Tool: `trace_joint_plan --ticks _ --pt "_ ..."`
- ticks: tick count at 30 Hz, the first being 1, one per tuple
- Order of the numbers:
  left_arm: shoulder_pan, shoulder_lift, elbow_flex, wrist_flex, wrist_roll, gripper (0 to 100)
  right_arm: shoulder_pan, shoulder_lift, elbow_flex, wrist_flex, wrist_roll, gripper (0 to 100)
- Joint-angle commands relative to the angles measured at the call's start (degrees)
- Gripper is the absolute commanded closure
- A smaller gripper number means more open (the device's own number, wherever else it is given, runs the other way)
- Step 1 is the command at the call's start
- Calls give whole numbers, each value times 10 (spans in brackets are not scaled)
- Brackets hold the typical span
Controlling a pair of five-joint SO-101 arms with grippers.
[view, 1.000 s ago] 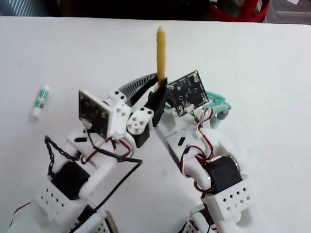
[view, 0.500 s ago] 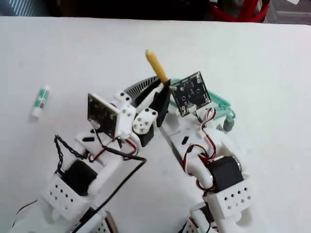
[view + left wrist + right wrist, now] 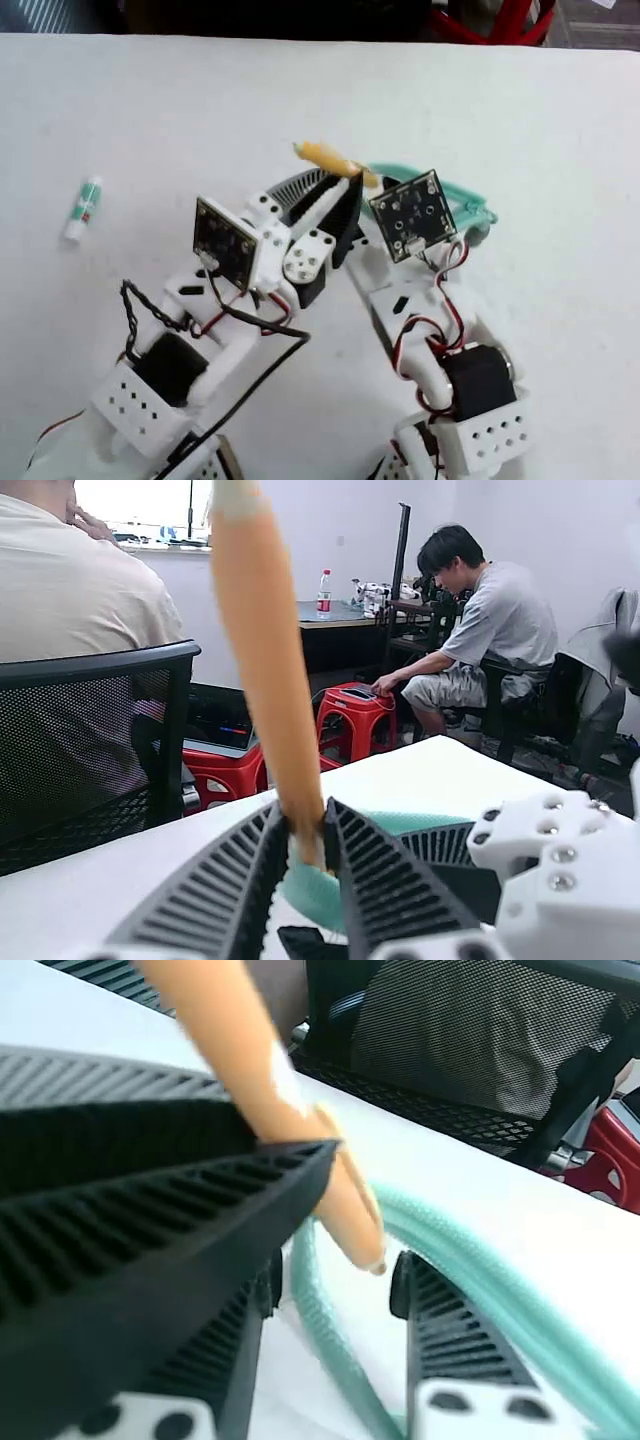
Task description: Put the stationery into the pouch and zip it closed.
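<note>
**Yellow pen clamped over the pouch mouth**

Your left arm point(image 3: 170, 360) comes in from the near left of the table point(image 3: 150, 100) and folds toward the middle, with the left gripper point(image 3: 352, 183) pointing to the far side. Its ribbed jaws are clenched on the pen point(image 3: 325, 158), pinching it close to one end. From above, the pen leans across the table with its long free end aimed far-left. From the left wrist it rises steeply out of the jaws.

Your right arm point(image 3: 470, 380) stands beside it on the near right, elbow bent, wrist close against the left one. The right gripper point(image 3: 335, 1290) is released: its two fingers stand apart, and one strand of the teal pouch point(image 3: 325, 1320) rim runs between them unpinched. The short end of the pen pokes out under the left jaws and hangs between those parted fingers, just above the rim. You cannot tell whether it touches the fabric.

The pouch lies on the table just beyond both wrists, its mouth open. From above, the right arm's camera board point(image 3: 415, 215) covers much of it, leaving you little more than the curved teal edge. In the right wrist view, the left gripper's black jaw crowds the space over the mouth.

A glue stick point(image 3: 82, 208) lies flat on the table, well apart to the left of both arms. A black mesh chair point(image 3: 90, 740) stands past the table's far edge.
</note>
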Motion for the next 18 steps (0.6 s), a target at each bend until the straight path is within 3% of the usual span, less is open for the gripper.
trace_joint_plan --ticks 1,4,8,14,18 --pt "-35 7 0 -2 0 976 49 1 -11 18 2 844" --pt "-35 7 0 -2 -1 976 45 1 -27 27 2 834" --pt "-35 44 -11 -3 -1 976 44 2 -61 55 2 738" --pt "-35 143 -60 3 -1 976 29 1 -60 57 3 761" --pt "-35 135 -63 3 -2 976 22 2 -56 57 25 742"
